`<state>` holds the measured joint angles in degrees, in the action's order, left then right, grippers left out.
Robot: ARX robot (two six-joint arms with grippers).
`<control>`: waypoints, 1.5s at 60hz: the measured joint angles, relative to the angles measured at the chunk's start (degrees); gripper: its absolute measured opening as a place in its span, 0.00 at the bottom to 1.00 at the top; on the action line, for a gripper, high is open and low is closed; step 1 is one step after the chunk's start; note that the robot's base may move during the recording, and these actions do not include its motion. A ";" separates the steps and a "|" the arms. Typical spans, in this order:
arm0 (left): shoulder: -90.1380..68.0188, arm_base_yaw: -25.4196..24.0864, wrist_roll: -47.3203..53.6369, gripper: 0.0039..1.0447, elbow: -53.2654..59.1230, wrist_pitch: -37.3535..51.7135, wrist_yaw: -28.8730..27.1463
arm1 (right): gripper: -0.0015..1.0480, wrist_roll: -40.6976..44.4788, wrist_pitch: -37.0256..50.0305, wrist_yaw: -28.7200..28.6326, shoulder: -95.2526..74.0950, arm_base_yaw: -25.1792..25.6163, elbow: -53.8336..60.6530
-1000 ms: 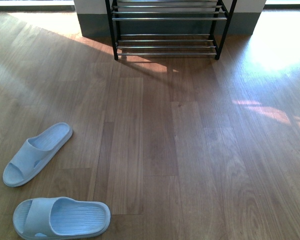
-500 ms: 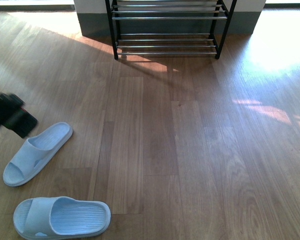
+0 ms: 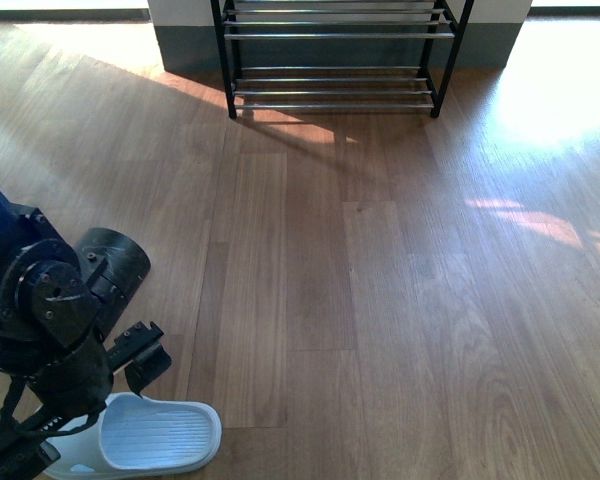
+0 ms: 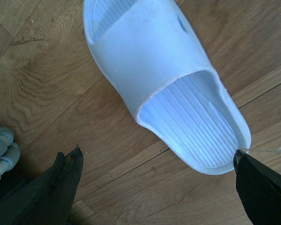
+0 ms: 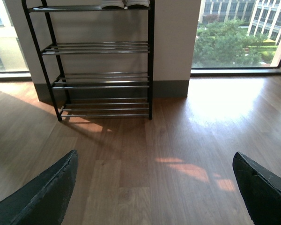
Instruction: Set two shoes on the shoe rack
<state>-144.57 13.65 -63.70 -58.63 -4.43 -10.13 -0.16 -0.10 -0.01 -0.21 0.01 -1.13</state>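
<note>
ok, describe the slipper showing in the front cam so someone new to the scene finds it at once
From the black shoe rack at the far wall, come back over the wooden floor to the near left corner, under the black left arm. The slipper lies at the picture's bottom edge: a pale blue slide with a ribbed footbed, the only pale thing on those brown boards.
</note>
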 joint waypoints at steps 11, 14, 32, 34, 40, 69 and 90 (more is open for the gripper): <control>-8.22 -0.98 4.20 0.91 -9.70 -7.76 -1.09 | 0.91 0.00 0.00 0.00 0.00 0.00 0.00; -9.97 -1.42 5.40 0.91 -11.28 -8.02 -1.44 | 0.91 0.00 0.00 0.00 0.00 0.00 0.00; -19.78 -2.25 10.56 0.91 -19.34 -12.26 -2.32 | 0.91 0.00 0.00 0.02 0.00 0.00 0.00; -20.65 -2.29 10.84 0.91 -19.80 -12.61 -2.32 | 0.91 0.00 0.00 0.02 0.00 0.00 0.00; -22.29 -2.82 11.85 0.91 -20.79 -13.18 -3.91 | 0.91 0.00 0.00 0.00 0.00 0.00 0.00; -25.66 -5.42 17.84 0.39 -22.67 -12.81 -10.25 | 0.91 0.00 0.00 0.02 0.00 0.00 0.00; -19.30 -5.07 22.40 0.02 -16.94 -3.63 -15.04 | 0.91 0.00 0.00 0.00 0.00 0.00 0.00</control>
<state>-163.87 8.58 -41.30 -75.57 -8.05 -25.17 -0.16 -0.10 -0.01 -0.21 0.01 -1.13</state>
